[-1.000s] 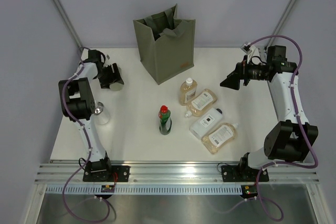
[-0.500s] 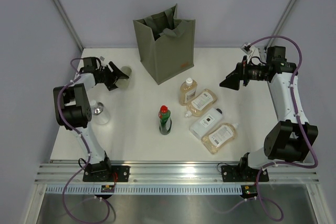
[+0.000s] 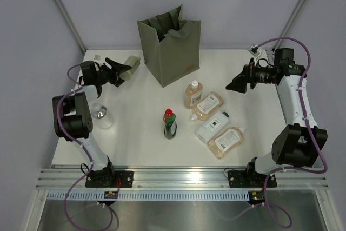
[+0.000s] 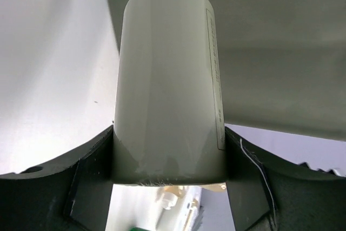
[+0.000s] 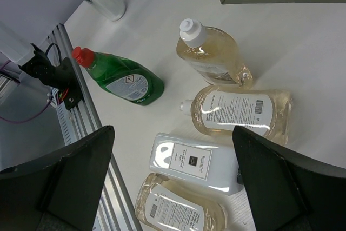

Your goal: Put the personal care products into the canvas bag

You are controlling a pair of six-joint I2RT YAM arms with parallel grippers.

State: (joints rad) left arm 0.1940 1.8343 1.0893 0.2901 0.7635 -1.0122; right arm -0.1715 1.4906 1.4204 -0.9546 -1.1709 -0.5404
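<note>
The left gripper [image 3: 119, 69] is clamped on the base of a pale bottle [image 4: 167, 90], just left of the canvas bag [image 3: 170, 47] (white cap pointing toward the bag's wall). Since a second ago it has swung the bottle up and nearer the bag, while the right gripper [image 3: 233, 85], jaws wide apart and holding nothing, hangs unmoved to the bag's right. The bottle is a smooth, cloudy grey-white cylinder with a clear label down one side.

You have bare table [image 3: 135, 114] left of the green bottle [image 3: 170, 125], bar one pale bottle [image 3: 104, 118]. Amber bottles [image 3: 208, 105] crowd the stretch in front of the canvas bag [image 3: 170, 47].
</note>
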